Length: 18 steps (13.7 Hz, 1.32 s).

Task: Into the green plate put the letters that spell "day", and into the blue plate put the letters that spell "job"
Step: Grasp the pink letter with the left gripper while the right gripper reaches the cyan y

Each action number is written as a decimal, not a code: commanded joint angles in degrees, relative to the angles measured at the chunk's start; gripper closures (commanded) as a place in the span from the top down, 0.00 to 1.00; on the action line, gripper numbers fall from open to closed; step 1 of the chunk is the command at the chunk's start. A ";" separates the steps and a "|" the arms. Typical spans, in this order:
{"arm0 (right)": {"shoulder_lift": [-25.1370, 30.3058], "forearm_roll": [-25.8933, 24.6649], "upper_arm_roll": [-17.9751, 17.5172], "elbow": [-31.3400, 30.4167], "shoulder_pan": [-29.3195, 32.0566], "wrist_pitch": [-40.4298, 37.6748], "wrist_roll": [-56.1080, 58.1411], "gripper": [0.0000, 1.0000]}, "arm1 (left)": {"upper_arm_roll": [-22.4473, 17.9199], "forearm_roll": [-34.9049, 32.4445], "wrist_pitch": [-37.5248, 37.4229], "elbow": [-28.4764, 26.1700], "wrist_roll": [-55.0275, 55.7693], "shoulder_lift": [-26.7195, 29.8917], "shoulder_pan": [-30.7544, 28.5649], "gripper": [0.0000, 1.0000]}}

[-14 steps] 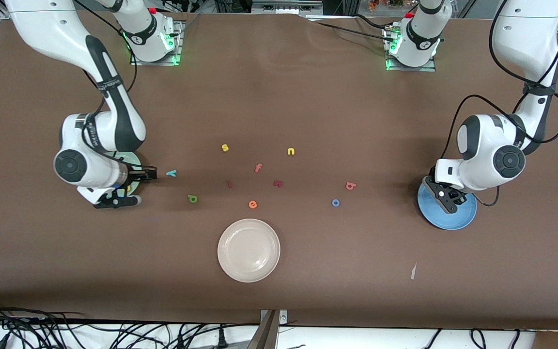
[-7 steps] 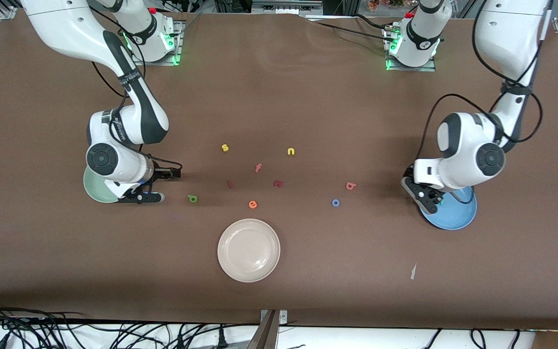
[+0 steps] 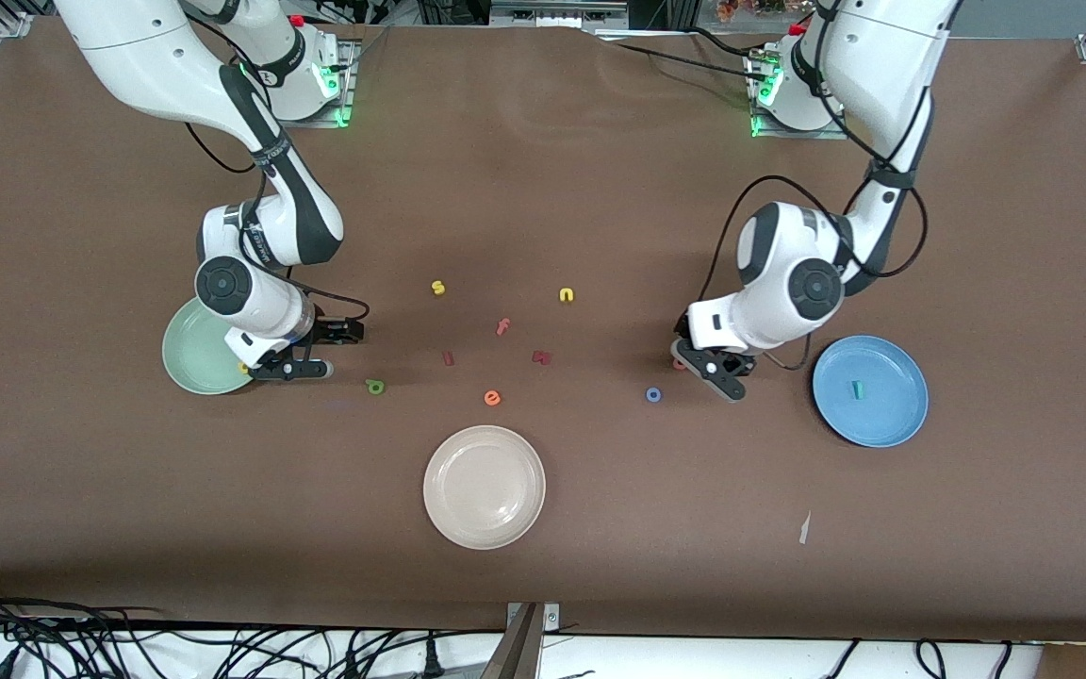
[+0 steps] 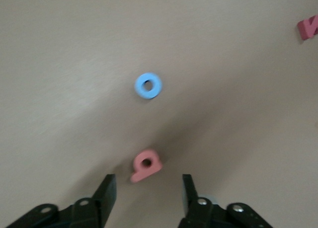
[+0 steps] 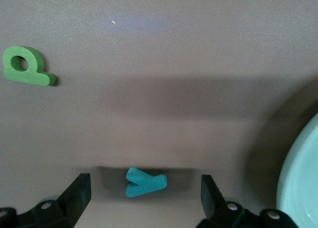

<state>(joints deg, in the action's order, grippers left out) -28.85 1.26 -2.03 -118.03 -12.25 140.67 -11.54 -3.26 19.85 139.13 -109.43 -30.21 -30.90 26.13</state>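
Three plates sit on the table: the green plate (image 3: 187, 356) mid-height at the right arm's end, the blue plate (image 3: 885, 420) mid-height at the left arm's end, and a cream plate (image 3: 484, 487) low in the centre of the front view. Twelve small letters can be counted. One, the teal j (image 3: 855, 388), lies in the blue plate. A yellow letter (image 3: 243, 368) shows at the green plate's rim, mostly hidden by the right arm. Loose across the middle of the frame are a yellow s (image 3: 437, 288), a yellow n (image 3: 567, 295), an orange f (image 3: 502, 326), an orange e (image 3: 492, 398), two dark red letters (image 3: 448, 358), the green letter (image 3: 374, 386) and the blue o (image 3: 653, 394). The right gripper (image 3: 326, 351) hangs just beside the green plate, fingers spread wide and empty, with the teal y (image 5: 145, 182) flat on the table between them, untouched. The left gripper (image 3: 705, 370) is over the salmon b (image 4: 146, 166), its fingers parted and holding nothing; the b lies between and just ahead of the tips, near the o.
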 commanded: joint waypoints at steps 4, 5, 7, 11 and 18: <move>0.81 0.41 -0.44 -1.68 0.30 2.50 -0.59 0.79 | -0.96 -0.41 1.85 1.68 -1.16 -3.38 1.91 0.50; 0.81 0.41 -0.44 -1.68 0.30 2.59 -0.59 0.75 | -0.96 -2.17 1.85 1.68 -1.08 -3.47 1.91 0.46; 0.72 0.41 -0.52 -1.68 0.30 2.60 -0.59 0.66 | -0.96 -3.50 3.33 1.42 -1.08 -4.17 1.91 0.46; 0.46 0.41 -0.52 -1.85 0.30 2.95 -0.68 0.51 | -0.96 -3.50 3.78 1.50 -1.08 -4.96 1.91 0.50; 0.11 0.41 -0.52 -1.77 0.30 2.77 -0.68 0.36 | -1.23 -3.68 4.66 1.42 -1.17 -5.58 1.91 0.24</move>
<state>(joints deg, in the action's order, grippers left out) -28.83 1.25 -1.92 -118.56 -12.12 142.37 -11.59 -3.88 17.57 143.13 -108.96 -30.92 -35.23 27.40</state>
